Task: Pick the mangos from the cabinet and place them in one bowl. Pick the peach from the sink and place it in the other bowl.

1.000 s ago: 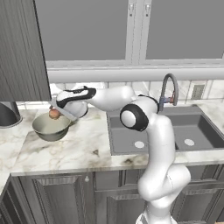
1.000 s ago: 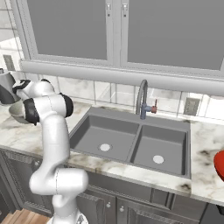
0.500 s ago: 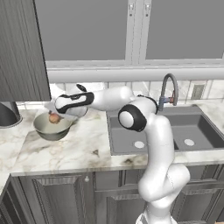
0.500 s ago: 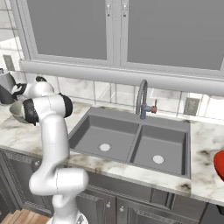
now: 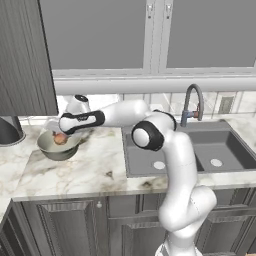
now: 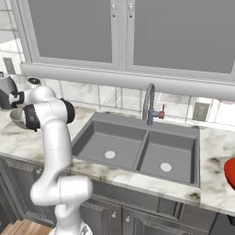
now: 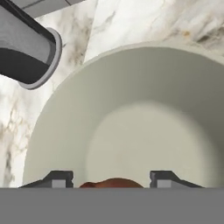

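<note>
The dull grey-green bowl (image 5: 55,149) stands on the marble counter at the left, and its pale rim (image 7: 65,96) spreads wide in the hand view. My gripper (image 5: 59,134) hangs low inside this bowl, shut on the pinkish-orange peach (image 5: 60,139). In the hand view the peach (image 7: 113,183) sits between the two fingertips (image 7: 59,179), just over the bowl's floor. The bright red bowl (image 6: 231,172) stands at the far right of the counter. The dark wood-grain cabinet (image 5: 25,55) hangs above left. The sink (image 5: 200,150) lies to the right. The mangos are out of view.
A dark coffee machine (image 5: 7,131) stands just left of the grey-green bowl, and its round base (image 7: 26,52) is close to the rim. The curved tap (image 5: 192,102) rises behind the sink. Windows run along the back wall.
My gripper has come down with the peach from above the grey-green bowl's rim to inside the bowl. The bowl and the base have stayed put.
</note>
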